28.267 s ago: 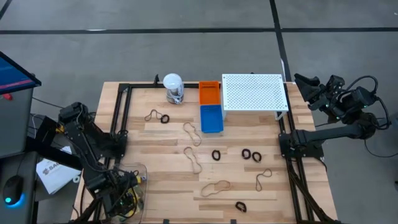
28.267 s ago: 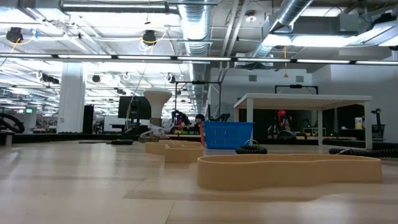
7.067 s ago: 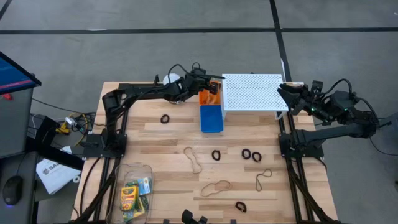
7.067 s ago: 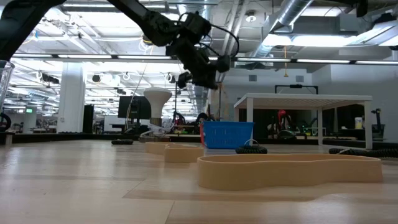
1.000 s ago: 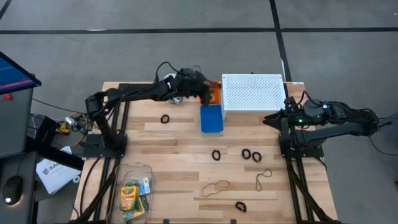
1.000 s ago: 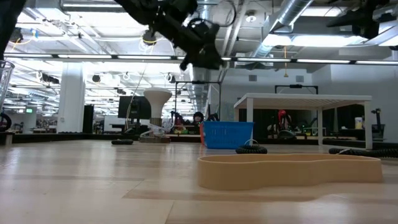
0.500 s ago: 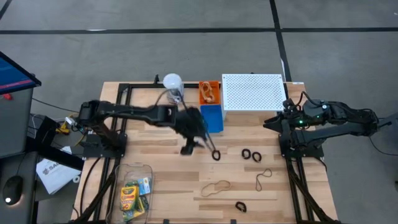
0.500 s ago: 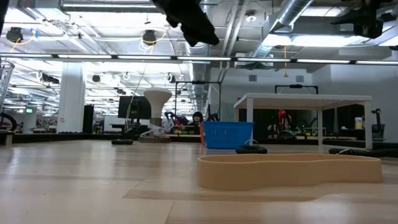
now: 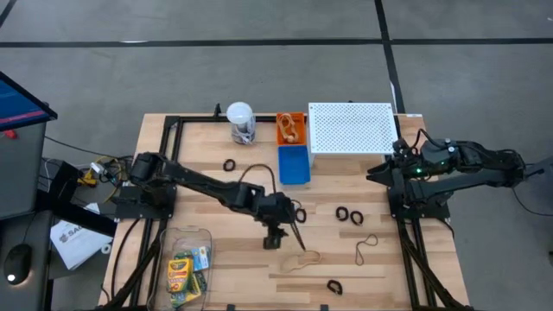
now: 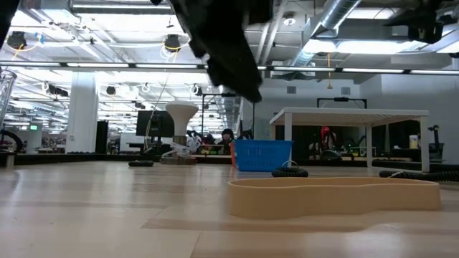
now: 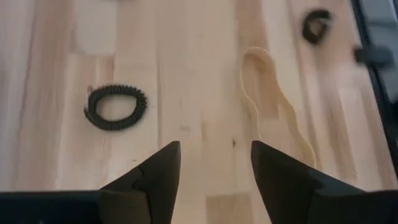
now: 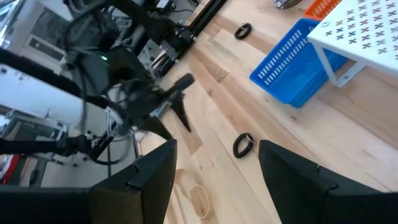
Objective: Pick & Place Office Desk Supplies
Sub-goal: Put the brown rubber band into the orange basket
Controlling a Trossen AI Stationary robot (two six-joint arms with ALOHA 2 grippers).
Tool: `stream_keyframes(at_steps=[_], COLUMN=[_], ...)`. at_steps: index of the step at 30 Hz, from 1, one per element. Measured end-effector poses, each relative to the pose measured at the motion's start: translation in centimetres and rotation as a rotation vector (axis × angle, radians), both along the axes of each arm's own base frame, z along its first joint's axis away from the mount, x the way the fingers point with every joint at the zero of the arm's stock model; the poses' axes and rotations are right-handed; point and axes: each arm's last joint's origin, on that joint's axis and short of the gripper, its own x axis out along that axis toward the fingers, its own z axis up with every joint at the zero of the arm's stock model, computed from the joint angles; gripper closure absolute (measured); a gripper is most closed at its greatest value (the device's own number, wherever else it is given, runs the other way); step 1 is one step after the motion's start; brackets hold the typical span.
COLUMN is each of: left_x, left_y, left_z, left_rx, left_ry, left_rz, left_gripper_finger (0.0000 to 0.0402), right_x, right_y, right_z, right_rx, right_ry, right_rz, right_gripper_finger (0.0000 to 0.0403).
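The left gripper hangs over the table's middle, fingers parted and empty, just above a tan rubber band lying flat on the wood. A black ring clip lies beside it, untouched. The right gripper waits at the table's right edge, fingers wide apart, empty. Crayon boxes sit in a clear bin.

High view: we find a black ring clip at the table's left centre. At upper centre the jar, orange bin, blue bin and white perforated shelf crowd together. The left arm crosses diagonally; black frame rails border both sides.
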Motion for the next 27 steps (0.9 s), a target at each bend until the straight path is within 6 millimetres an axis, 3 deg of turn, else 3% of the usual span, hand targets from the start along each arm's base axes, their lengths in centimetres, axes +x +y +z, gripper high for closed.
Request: stream_keyframes(at_steps=[3, 8, 12, 27], left_x=[0.3, 0.5, 0.1, 1.0], left_y=[-1.8, -5.6, -7.6, -8.2], left_z=[-0.9, -2.9, -4.7, -7.7], left_rx=[-0.075, -0.126, -0.059, -0.078], left_ry=[0.000, -0.030, -0.038, -0.068], left_rz=[0.113, 0.143, 0.215, 0.360], left_gripper_finger=[0.0217, 0.0228, 0.0237, 0.0265], right_x=[0.0, 0.0, -0.1, -1.0], right_y=[0.2, 0.5, 0.7, 0.7], right_z=[0.0, 0.0, 0.1, 2.3], right_rx=[-0.009, -0.018, -0.038, -0.072], right_ry=[0.000, -0.004, -0.006, -0.084], right_rz=[0.030, 0.108, 0.145, 0.186], right_gripper_finger=[0.0179, 0.0179, 0.0179, 0.0179])
